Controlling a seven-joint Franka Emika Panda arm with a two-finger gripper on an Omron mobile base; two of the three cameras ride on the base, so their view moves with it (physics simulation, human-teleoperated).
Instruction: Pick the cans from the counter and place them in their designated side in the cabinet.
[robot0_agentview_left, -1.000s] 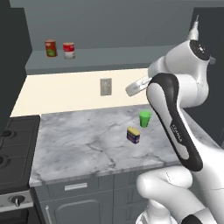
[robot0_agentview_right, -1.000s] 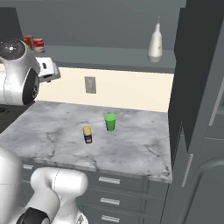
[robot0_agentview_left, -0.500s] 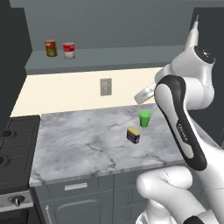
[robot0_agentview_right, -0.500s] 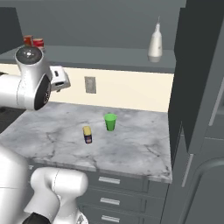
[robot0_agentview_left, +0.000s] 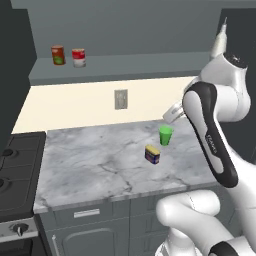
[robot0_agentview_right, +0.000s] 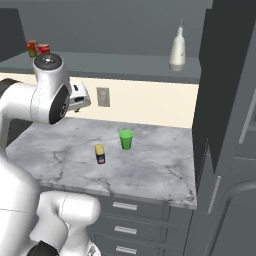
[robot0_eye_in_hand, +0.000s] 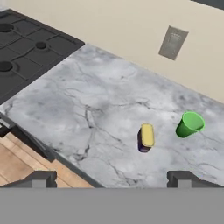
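Compared with a second ago, the arm has swung over to its right, so the hand now sits up above the back of the counter (robot0_agentview_left: 100, 160) near the green cup (robot0_agentview_left: 165, 135), while the cans and cup haven't budged. Gripper (robot0_eye_in_hand: 111, 178) is spread as wide as it goes with nothing in it; in the hand view you can see the two dark fingertips (robot0_eye_in_hand: 41, 177) far apart at the bottom, hovering well above the marble. One task can, the dark blue can (robot0_eye_in_hand: 145, 137) with the yellow top, stands upright on the counter roughly mid-depth, just beside the green cup and a bit closer to the front edge, not touching it. The red-and-white can (robot0_agentview_left: 78, 57) is up on the cabinet (robot0_agentview_left: 125, 67) shelf at its left end, right next to the red can with green label (robot0_agentview_left: 58, 55), the two close together but apart. At the other end of that shelf stands a white bottle (robot0_agentview_right: 176, 48). The black stove (robot0_eye_in_hand: 26, 48) butts up against the left end of the counter, and there's a wall outlet (robot0_agentview_left: 120, 99) on the cream backsplash behind it.
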